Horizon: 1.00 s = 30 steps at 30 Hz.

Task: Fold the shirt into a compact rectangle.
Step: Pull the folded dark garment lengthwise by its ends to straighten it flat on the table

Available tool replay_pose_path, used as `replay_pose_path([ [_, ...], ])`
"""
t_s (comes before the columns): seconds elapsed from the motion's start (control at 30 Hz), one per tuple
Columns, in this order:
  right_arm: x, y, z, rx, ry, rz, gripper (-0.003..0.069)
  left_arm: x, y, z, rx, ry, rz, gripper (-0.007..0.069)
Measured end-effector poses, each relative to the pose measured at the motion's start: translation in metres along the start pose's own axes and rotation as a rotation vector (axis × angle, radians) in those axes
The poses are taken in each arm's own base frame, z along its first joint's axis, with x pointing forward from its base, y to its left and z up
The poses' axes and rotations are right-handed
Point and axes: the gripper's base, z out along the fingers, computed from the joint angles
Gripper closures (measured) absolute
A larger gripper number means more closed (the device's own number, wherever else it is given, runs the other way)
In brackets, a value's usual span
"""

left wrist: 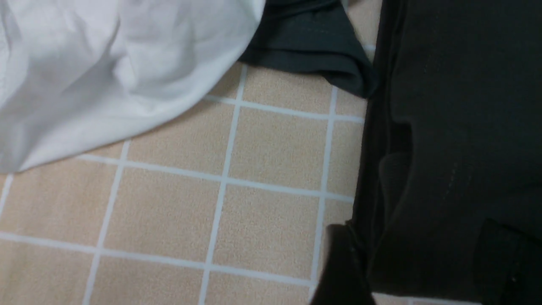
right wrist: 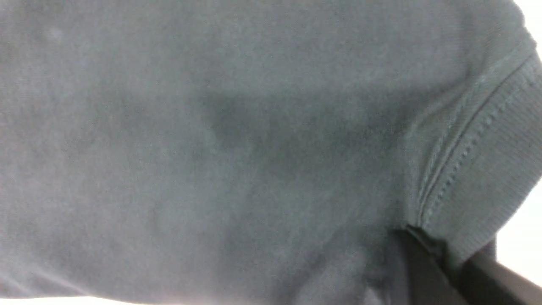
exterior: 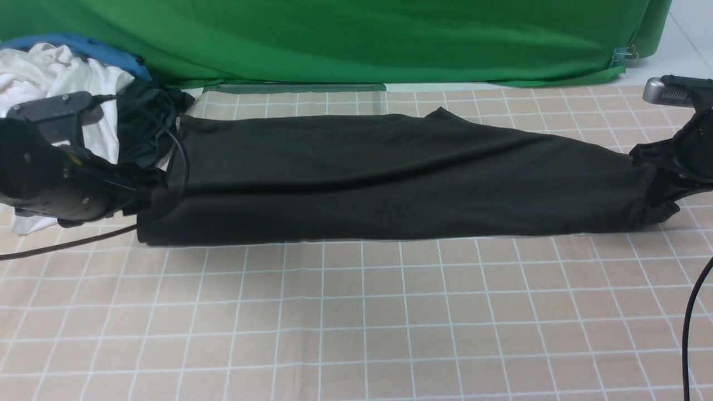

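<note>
The black shirt (exterior: 390,178) lies on the checked mat as a long band running left to right. My left gripper (exterior: 146,196) sits at the band's left end. In the left wrist view the left gripper (left wrist: 413,226) is open, its two dark fingers (left wrist: 343,267) wide apart with the shirt's edge (left wrist: 444,148) lying between them. My right gripper (exterior: 660,172) is at the band's right end, lifting it slightly. In the right wrist view the shirt's cloth (right wrist: 211,148) fills the frame, and the right gripper (right wrist: 449,254) is shut on the fabric just below the ribbed collar (right wrist: 487,169).
A white garment (exterior: 61,78) (left wrist: 106,72) and a smaller dark grey-green garment (exterior: 145,122) (left wrist: 313,46) are heaped at the back left, over a blue cloth (exterior: 94,47). A green backdrop (exterior: 356,39) closes the far side. Cables trail at the front left (exterior: 55,248) and right (exterior: 690,323).
</note>
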Motion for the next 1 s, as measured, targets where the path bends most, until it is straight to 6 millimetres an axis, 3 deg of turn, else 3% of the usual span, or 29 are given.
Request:
replay_pose_path([
  [0.07, 0.000, 0.000, 0.000, 0.000, 0.000, -0.001, 0.0591, 0.003, 0.001, 0.012, -0.003, 0.015, 0.000, 0.0122],
  [0.23, 0.000, 0.000, 0.000, 0.000, -0.001, -0.002, 0.0591, 0.010, 0.002, 0.029, -0.007, 0.043, 0.025, 0.0077],
  [0.33, 0.000, 0.000, 0.000, 0.000, -0.001, -0.004, 0.0591, 0.012, 0.002, 0.034, -0.008, 0.057, 0.041, 0.0144],
  [0.43, 0.000, 0.000, 0.000, 0.000, -0.001, -0.010, 0.0591, 0.013, 0.002, 0.034, -0.008, 0.070, 0.061, 0.0293],
  [0.53, 0.000, 0.000, 0.000, 0.000, -0.001, -0.024, 0.0591, 0.016, 0.002, 0.034, -0.007, 0.103, 0.092, 0.0517],
  [0.6, 0.000, 0.000, 0.000, 0.000, 0.000, -0.027, 0.0591, 0.018, 0.003, 0.033, -0.008, 0.127, 0.106, 0.0583],
  [0.77, 0.005, 0.000, -0.003, 0.004, 0.049, -0.059, 0.0591, 0.022, 0.002, 0.023, -0.008, 0.221, 0.121, 0.0607],
  [1.0, 0.013, -0.001, -0.024, 0.041, 0.111, -0.097, 0.0591, 0.011, 0.001, -0.010, -0.010, 0.235, 0.137, 0.0606],
])
